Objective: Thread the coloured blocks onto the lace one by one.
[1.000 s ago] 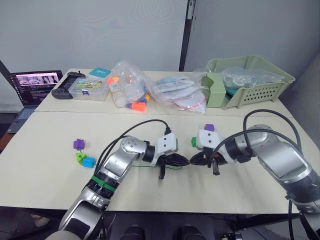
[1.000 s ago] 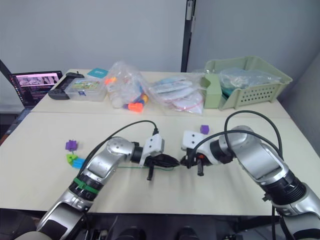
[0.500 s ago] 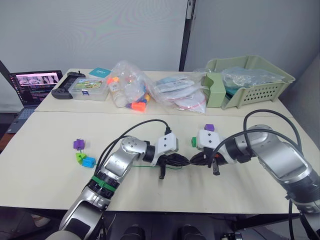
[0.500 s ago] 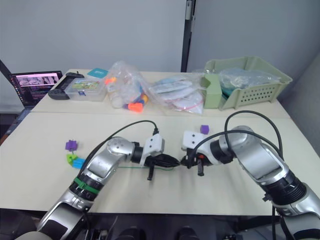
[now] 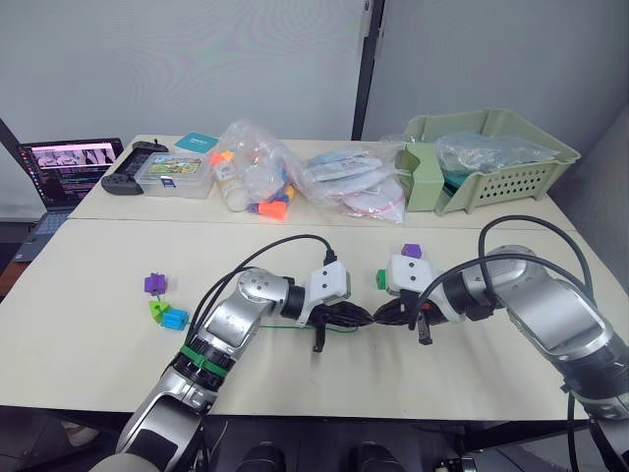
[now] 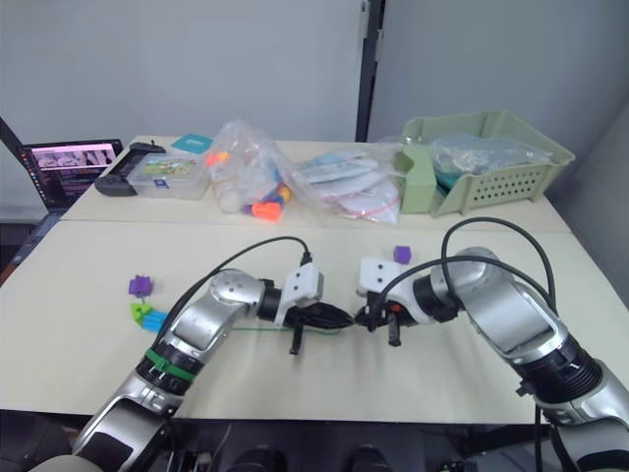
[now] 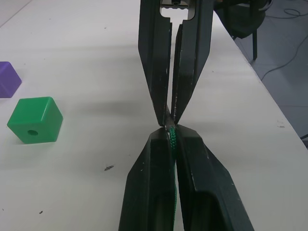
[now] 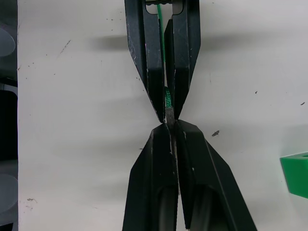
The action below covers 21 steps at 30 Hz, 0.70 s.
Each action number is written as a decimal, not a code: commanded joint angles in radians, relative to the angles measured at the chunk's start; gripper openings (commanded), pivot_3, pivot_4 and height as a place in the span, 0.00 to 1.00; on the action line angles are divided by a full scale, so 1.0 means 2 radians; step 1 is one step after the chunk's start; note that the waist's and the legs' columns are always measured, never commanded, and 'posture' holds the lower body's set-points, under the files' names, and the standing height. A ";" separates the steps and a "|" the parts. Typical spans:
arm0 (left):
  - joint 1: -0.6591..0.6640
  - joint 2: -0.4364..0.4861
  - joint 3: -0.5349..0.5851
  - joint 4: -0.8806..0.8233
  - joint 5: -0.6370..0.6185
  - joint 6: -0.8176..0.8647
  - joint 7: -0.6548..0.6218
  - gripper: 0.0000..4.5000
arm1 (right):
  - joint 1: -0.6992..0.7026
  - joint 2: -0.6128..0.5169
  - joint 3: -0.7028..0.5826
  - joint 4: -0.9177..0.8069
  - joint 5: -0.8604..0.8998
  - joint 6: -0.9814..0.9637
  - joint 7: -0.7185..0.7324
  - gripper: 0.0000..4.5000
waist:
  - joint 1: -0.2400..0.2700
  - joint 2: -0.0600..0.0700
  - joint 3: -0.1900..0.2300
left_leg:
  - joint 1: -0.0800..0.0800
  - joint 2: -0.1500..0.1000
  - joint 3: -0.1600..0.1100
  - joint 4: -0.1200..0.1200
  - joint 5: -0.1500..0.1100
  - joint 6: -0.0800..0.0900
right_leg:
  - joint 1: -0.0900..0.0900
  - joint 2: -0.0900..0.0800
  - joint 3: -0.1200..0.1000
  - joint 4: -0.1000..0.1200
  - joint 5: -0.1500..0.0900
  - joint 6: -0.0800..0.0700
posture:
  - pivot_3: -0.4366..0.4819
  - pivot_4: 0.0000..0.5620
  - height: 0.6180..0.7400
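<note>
While both arms reach toward the middle of the table (image 5: 88, 354), the left gripper (image 5: 360, 316) and the right gripper (image 5: 385, 314) meet tip to tip just below the centre of the left eye frame. The left wrist view shows the left gripper's two black fingers pressed together on the lace (image 7: 172, 137), whose braided green cord sits squeezed between their tips. Directly opposite, the right gripper's fingers are also closed, pinching the dark stiff tip (image 8: 169, 114) of the same lace where it sticks out past the left gripper. Behind the left gripper, the cord runs as a thin green line toward the left along the tabletop.

A dark green block (image 5: 379, 279) lies just above the grippers, and a purple block (image 5: 412, 252) sits a little higher and to the right. At centre left of the frame, well apart from the grippers, a second purple block (image 5: 154, 284), a lime green block (image 5: 157, 309) and a blue block (image 5: 175, 319) cluster together. These three blocks are already on the lace.
</note>
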 commanded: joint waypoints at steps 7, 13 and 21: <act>-0.013 -0.001 0.011 -0.008 -0.007 -0.002 0.008 0.17 | 0.001 -0.004 -0.007 -0.009 0.005 -0.005 0.001 0.00 | 0.000 0.000 0.000 | 0.000 0.000 0.000 0.000 0.000 0.000 | 0.000 0.000 0.000 0.000 0.000 0.000 | 0.48 0.27 0.98; -0.011 0.003 0.008 -0.012 -0.005 -0.008 0.006 0.28 | 0.002 -0.005 -0.008 -0.010 0.005 -0.005 0.002 0.00 | 0.000 0.000 0.000 | 0.000 0.000 0.000 0.000 0.000 0.000 | 0.000 0.000 0.000 0.000 0.000 0.000 | 0.48 0.27 0.98; -0.012 0.003 0.009 -0.013 -0.009 -0.004 0.006 0.28 | 0.000 -0.004 -0.008 -0.009 0.005 -0.005 0.002 0.00 | 0.000 0.000 0.000 | 0.000 0.000 0.000 0.000 0.000 0.000 | 0.000 0.000 0.000 0.000 0.000 0.000 | 0.48 0.27 0.98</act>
